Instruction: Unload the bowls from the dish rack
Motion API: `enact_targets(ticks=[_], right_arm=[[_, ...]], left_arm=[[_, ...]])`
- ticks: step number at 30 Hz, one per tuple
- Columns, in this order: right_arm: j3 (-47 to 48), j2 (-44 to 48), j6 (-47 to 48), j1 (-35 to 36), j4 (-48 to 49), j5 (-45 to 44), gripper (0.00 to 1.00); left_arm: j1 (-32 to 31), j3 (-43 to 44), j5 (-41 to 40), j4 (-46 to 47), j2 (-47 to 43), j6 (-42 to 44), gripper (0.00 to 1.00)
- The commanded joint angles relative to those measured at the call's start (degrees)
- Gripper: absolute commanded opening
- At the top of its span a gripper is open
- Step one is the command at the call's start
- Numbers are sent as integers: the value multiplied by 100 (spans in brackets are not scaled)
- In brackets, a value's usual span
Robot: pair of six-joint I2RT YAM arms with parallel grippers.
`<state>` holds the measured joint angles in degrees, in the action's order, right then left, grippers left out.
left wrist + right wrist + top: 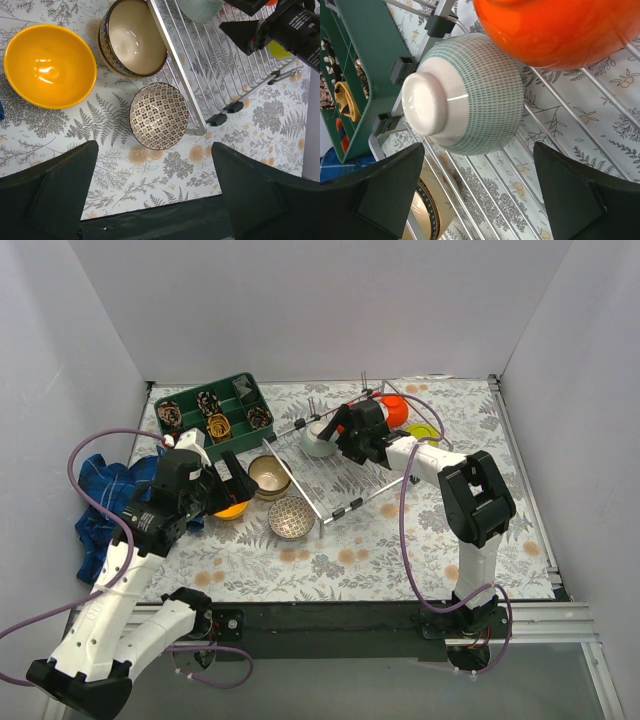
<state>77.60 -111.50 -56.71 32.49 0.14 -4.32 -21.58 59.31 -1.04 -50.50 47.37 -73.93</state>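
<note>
Left fingers [60,195]: spread, empty, above and to the left of the white lattice-patterned round bowl [159,116] on the bench [50,131].
Silver wire-grid dish rack [175,65]: holds the pale grey-green dash-patterned ceramic bowl [470,95], tipped on its side.
Right fingers [580,200]: spread, empty, straddling that bowl; the nearer arm.

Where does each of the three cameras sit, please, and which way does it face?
Top external: fixed above and behind the arms, looking down at the table; both arms show.
Left wrist: on the left arm, looking down at the yellow bowl, lattice bowl and rack; own fingers at bottom.
Right wrist: on the right arm, facing the grey-green bowl in the rack; own fingers at bottom.
Shared: top and left wrist both show the lattice bowl beside the rack.
</note>
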Motion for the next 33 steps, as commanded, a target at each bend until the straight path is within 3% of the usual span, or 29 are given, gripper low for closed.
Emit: enact_targets(ticks=[1,18,33], right_arm=[[-236,-73,-507,-32,582,-17,99],[-826,357,-1220,-103,1497,-166,99],[-580,24,-1527,-103,1673,-157,99]], left_arm=[[14,81,86,23,-123,19,98],[14,142,95,40,-106,2,98],[14,195,95,14,-79,10,98]])
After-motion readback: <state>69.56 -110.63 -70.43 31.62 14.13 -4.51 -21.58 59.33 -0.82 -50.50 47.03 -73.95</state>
